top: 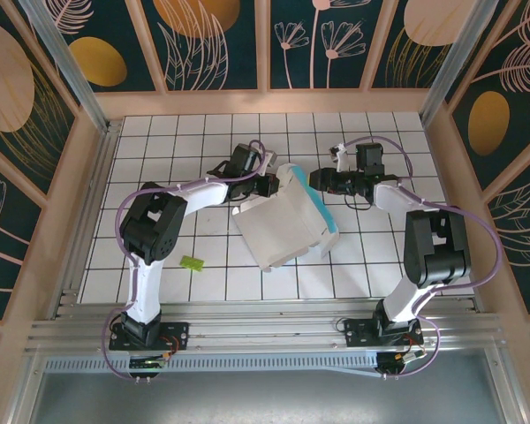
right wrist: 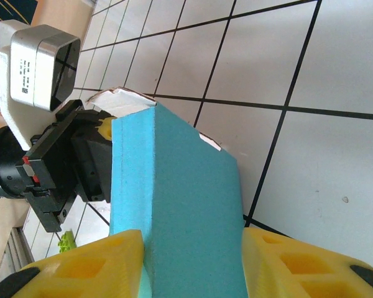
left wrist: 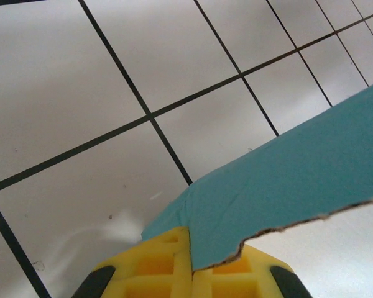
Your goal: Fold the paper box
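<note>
Paper box (top: 287,221) lies half-formed on the tabletop (top: 159,159) between the two hands, white face up, with a turquoise wall raised on the right hand's side. The left hand (left wrist: 191,248) is pressed together on a thin edge of the card. The right hand (right wrist: 193,248) pinches the turquoise wall between its fingers. The fold looks partway done — next, the held wall probably needs creasing over toward the left hand. Nothing shows inside the box — a green scrap (top: 192,262) lies well apart from the left hand, nearer its base.

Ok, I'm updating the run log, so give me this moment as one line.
left gripper: shut on paper box edge | right gripper: part open across its turquoise side | fold: unfinished, over table
</note>
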`<state>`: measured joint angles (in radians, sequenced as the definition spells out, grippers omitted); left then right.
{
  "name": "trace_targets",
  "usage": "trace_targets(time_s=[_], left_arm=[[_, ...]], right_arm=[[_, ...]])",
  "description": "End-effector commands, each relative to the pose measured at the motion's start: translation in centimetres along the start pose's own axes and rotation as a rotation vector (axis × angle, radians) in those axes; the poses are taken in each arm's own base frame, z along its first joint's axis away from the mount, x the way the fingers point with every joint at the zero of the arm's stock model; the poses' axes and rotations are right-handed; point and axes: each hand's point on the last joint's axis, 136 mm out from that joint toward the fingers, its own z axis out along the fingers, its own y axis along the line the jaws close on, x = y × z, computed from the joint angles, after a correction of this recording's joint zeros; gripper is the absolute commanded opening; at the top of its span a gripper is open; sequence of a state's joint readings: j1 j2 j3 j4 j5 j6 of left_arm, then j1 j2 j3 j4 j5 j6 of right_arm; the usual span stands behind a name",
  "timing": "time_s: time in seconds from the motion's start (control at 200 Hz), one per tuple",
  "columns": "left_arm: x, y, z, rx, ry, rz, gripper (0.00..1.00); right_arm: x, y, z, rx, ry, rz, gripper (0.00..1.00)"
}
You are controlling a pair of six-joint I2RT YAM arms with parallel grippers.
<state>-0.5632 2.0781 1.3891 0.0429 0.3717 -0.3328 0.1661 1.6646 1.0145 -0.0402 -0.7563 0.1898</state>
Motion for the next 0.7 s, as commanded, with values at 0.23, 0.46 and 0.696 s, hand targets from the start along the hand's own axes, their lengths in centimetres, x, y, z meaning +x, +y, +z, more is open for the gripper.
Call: trace_targets(time_s=[0.23,0.46,0.696], left_arm=[[0.4,-1.2,-0.6,0.050,-0.052,-0.018,0.00],[3.7,-0.4,-0.8,0.063,-0.041,-0.064,0.10],[3.3,-0.8,-2.5,0.055,-0.083,-0.027,0.37]], right_arm=[[2.9,-0.1,1.2,0.069,0.070,0.010,0.46],[4.1,0.2,1.5,0.131,0.088,-0.039,0.46],[4.4,0.8,1.6,0.202,0.094,-0.113,0.46]])
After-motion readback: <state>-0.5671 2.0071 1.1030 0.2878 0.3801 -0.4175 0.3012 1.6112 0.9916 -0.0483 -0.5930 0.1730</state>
